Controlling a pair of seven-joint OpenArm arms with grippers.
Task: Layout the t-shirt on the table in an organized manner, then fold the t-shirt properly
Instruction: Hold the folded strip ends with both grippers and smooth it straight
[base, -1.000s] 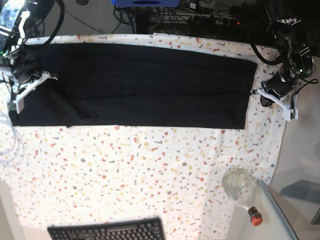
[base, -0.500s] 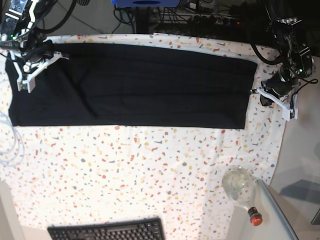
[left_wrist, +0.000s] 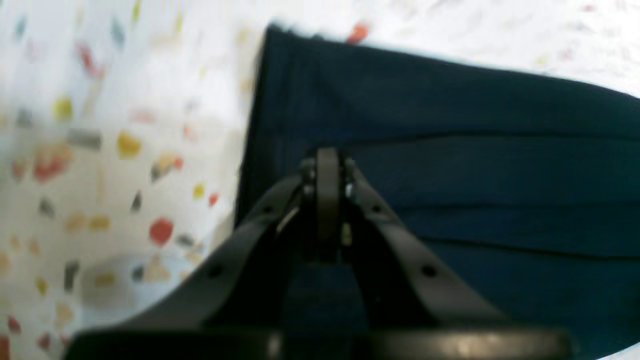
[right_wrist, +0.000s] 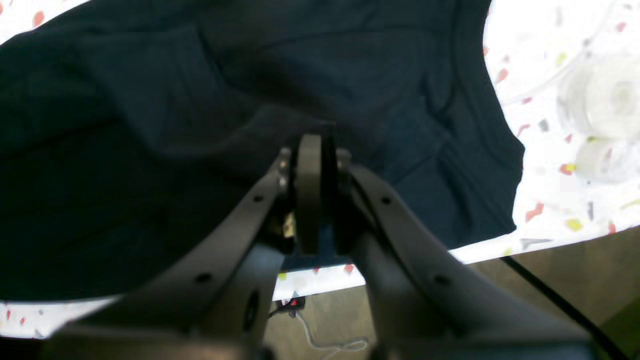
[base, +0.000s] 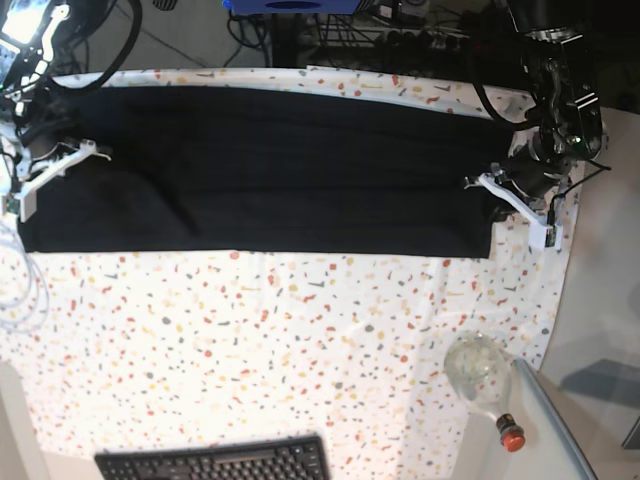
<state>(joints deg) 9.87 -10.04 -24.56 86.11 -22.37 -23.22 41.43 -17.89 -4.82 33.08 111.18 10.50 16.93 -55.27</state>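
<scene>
From the base view I see the t-shirt spread as 1 long black band across the far half of the table, its near edge straight. My left gripper sits at the band's end on that view's right; the left wrist view shows its jaws pressed together over the fabric, near the cloth's edge. My right gripper is over the opposite end; in its wrist view the jaws look nearly together above rumpled fabric, though I cannot tell whether they pinch it. A keyboard lies at the near edge, a clear bottle near the corner.
</scene>
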